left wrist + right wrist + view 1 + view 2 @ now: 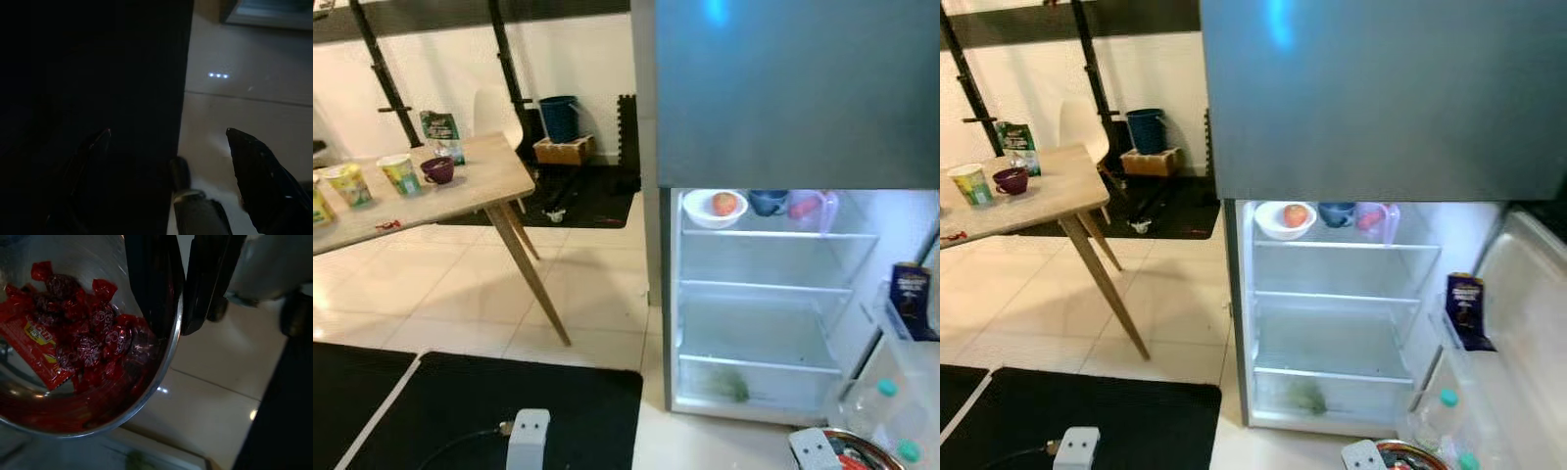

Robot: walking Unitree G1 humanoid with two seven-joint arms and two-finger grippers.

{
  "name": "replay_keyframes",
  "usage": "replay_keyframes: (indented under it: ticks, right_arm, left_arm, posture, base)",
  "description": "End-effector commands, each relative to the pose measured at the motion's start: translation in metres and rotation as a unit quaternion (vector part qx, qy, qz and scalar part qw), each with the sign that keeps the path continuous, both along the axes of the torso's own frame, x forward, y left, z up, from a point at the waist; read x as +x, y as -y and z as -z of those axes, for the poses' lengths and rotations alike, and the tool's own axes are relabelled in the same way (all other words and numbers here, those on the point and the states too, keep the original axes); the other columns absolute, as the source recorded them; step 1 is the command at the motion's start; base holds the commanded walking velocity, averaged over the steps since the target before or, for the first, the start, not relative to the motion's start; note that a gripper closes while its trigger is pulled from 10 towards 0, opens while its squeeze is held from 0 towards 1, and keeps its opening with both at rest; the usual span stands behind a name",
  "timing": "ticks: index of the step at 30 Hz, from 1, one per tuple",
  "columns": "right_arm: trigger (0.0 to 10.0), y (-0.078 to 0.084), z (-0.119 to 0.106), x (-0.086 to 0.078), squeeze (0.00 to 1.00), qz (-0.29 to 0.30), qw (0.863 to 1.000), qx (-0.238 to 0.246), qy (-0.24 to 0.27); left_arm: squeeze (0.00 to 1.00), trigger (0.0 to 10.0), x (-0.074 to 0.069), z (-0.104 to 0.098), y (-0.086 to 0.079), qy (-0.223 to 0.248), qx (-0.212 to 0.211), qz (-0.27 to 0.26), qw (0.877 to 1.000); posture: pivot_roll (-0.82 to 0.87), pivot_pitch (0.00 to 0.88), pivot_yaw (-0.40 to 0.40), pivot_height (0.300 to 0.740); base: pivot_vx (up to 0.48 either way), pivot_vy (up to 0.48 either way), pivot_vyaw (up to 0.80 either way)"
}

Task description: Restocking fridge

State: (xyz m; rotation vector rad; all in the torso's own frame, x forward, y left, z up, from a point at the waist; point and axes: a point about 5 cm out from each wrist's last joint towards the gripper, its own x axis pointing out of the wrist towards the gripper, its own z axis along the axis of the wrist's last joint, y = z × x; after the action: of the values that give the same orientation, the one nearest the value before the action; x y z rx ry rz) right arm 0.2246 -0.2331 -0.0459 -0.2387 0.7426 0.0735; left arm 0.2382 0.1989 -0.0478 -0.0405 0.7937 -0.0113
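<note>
Stainless steel glints at the lower right of the head views, where the right gripper (182, 308) pinches the rim of a round metal bowl (146, 396) between its two black fingers, one inside the wall and one outside. The bowl carries red-wrapped candies (83, 340) and a flat red packet (36, 350), and it hangs above the pale tiled floor (460, 284) just in front of the open fridge (783, 98).

The grey fridge fills the right half of the head views, its lower compartment lit. On the top glass shelf stand a white bowl holding a reddish apple (724, 204), a dark blue cup (769, 202) and a clear pitcher with something pink inside (813, 210), in a row from left to right. The middle shelves are bare glass, and a small green item (732, 388) lies at the bottom. The open door at the far right holds a dark blue carton (909, 299) and clear bottles with teal caps (886, 390).

The left gripper (168, 147) hangs with its fingers spread wide, over the edge of a black floor mat (499, 401) at the lower left.

At the upper left stands a light wooden table (480, 186) bearing yellow-green printed cups (399, 174) and a purple bowl (437, 169).
</note>
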Motion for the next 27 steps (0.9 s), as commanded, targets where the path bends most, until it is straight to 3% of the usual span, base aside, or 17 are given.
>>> replay_keyframes:
  ticks: [1, 27]
  right_arm:
    - [10.0, -0.0039, 0.0005, 0.0002, 0.0, -0.002, 1.0, 0.005, 0.003]
    - [10.0, -0.0054, 0.002, -0.0006, 0.0, 0.004, 1.0, 0.011, -0.003]
  left_arm:
    - [0.0, 10.0, -0.0048, 0.0034, -0.0026, -0.013, 0.003, -0.005, 1.0]
    - [0.0, 10.0, -0.001, 0.0004, 0.0, -0.003, 0.011, 0.01, 1.0]
  posture:
    - [-0.13, 0.104, 0.044, 0.74]
    - [-0.12, 0.101, 0.041, 0.74]
  base:
    - [0.0, 0.0, 0.0]
    - [0.0, 0.0, 0.0]
